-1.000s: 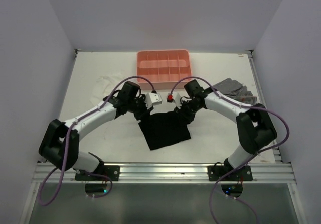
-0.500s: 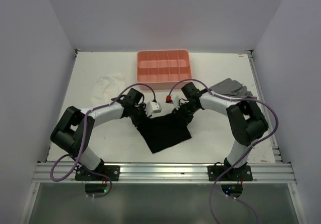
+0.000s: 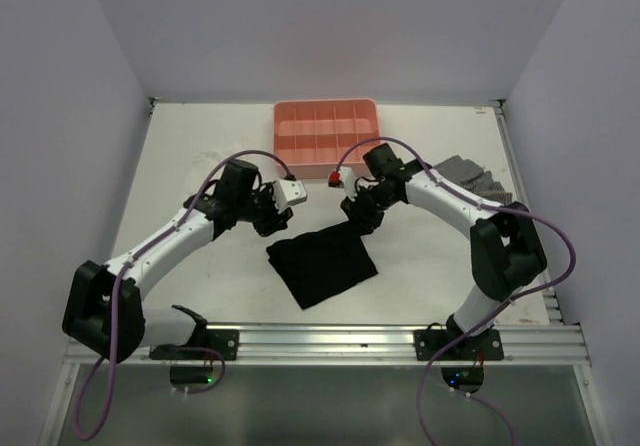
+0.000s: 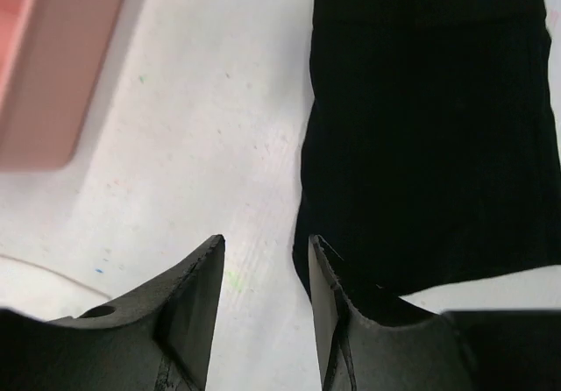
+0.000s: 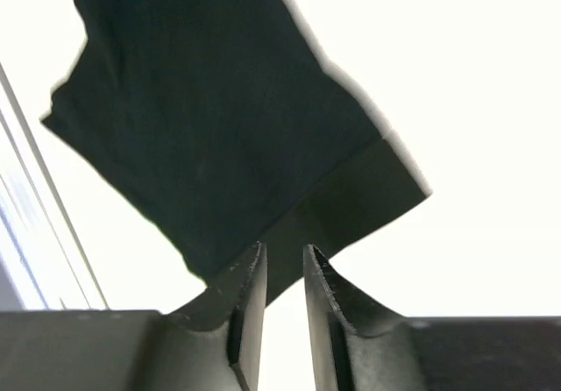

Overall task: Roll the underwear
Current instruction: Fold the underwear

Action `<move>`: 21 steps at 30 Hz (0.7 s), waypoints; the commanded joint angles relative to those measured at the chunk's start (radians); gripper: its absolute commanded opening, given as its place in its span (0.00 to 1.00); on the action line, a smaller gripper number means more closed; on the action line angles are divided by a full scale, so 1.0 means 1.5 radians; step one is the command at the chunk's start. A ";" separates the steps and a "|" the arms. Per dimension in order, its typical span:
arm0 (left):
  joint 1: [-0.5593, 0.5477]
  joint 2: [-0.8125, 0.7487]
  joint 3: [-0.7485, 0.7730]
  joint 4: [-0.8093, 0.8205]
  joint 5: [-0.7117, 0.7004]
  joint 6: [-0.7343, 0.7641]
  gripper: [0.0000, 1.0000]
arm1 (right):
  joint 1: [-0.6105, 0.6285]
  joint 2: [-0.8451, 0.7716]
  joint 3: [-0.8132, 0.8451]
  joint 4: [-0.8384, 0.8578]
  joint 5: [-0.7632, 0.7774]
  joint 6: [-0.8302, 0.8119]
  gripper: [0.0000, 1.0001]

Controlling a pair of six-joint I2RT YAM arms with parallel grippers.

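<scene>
Black fabric: underwear (image 3: 322, 263) lies flat and unrolled on the table (image 3: 430, 266). It sits between the two arms, skewed, with one corner pointing at the near edge. It is well apart from the pink tray (image 3: 277, 136). It looks folded to a rough rectangle with no big wrinkles. The waistband (image 5: 351, 200) is a slightly different strip along the end on the right arm's side.

Left gripper (image 4: 266, 242): fingers apart, bare table in the gap, holding nothing. One finger just overlaps the cloth's corner.

Right gripper (image 5: 282, 251): fingers nearly together over the far waistband corner. A sliver of cloth shows in the gap; can't tell if it's pinched or only hovering.

My read: the grippers sit at the two ends of the far edge, so the roll starts there, toward the near side.

To do it well:
- Shift the left gripper sideways fully onto the cloth and catch all layers.
- Grip both corners at matched height.
- Turn the edge over evenly and keep the arms in step, or the roll goes conical.
- Make the first turn tight.
</scene>
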 commanded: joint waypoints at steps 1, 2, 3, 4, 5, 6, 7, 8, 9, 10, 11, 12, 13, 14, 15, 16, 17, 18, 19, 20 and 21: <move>0.002 -0.004 0.045 0.021 0.038 -0.014 0.47 | -0.004 -0.013 0.059 0.052 -0.014 0.044 0.27; 0.002 0.004 0.049 0.013 0.046 -0.013 0.45 | -0.004 -0.003 0.068 0.065 -0.016 0.050 0.26; 0.002 0.023 0.050 -0.009 0.050 -0.004 0.43 | -0.004 0.009 0.086 0.069 -0.020 0.060 0.23; 0.002 0.032 0.049 -0.017 0.057 0.000 0.41 | -0.003 0.040 0.098 0.069 -0.024 0.065 0.22; 0.002 0.041 0.047 -0.025 0.060 0.003 0.35 | -0.004 0.056 0.106 0.070 -0.026 0.070 0.21; 0.002 0.055 0.044 -0.039 0.062 0.007 0.32 | -0.004 0.073 0.120 0.071 -0.028 0.074 0.19; 0.002 0.061 0.036 -0.046 0.062 0.014 0.29 | -0.003 0.088 0.124 0.071 -0.026 0.074 0.17; 0.002 0.064 0.030 -0.050 0.059 0.017 0.26 | -0.004 0.115 0.125 0.078 -0.025 0.077 0.16; 0.002 0.066 0.023 -0.054 0.057 0.022 0.24 | -0.004 0.126 0.124 0.080 -0.023 0.076 0.14; 0.002 0.068 0.008 -0.058 0.049 0.027 0.22 | -0.004 0.137 0.124 0.080 -0.019 0.077 0.14; 0.002 0.070 0.000 -0.062 0.043 0.030 0.20 | -0.003 0.161 0.122 0.081 -0.016 0.077 0.13; 0.002 0.076 -0.007 -0.072 0.040 0.042 0.20 | -0.004 0.171 0.118 0.082 -0.014 0.075 0.12; 0.002 0.082 -0.019 -0.078 0.037 0.048 0.20 | -0.004 0.183 0.114 0.085 -0.006 0.077 0.12; 0.002 0.090 -0.024 -0.081 0.024 0.051 0.19 | -0.003 0.192 0.110 0.091 0.008 0.078 0.12; 0.002 0.111 -0.033 -0.084 0.016 0.055 0.19 | -0.003 0.211 0.106 0.094 0.019 0.077 0.12; 0.002 0.123 -0.034 -0.089 0.009 0.059 0.18 | -0.003 0.221 0.104 0.098 0.027 0.080 0.12; 0.002 0.135 -0.037 -0.091 0.005 0.062 0.17 | -0.003 0.231 0.109 0.084 0.040 0.090 0.12; 0.002 0.159 -0.044 -0.081 -0.003 0.060 0.17 | -0.006 0.250 0.132 0.076 0.040 0.086 0.11; 0.002 0.171 -0.042 -0.078 -0.008 0.058 0.17 | -0.005 0.251 0.134 0.080 0.048 0.090 0.11; 0.002 0.192 -0.041 -0.072 -0.018 0.052 0.17 | -0.005 0.250 0.136 0.089 0.058 0.092 0.11; 0.002 0.204 -0.035 -0.062 -0.025 0.048 0.17 | -0.005 0.250 0.139 0.091 0.076 0.097 0.12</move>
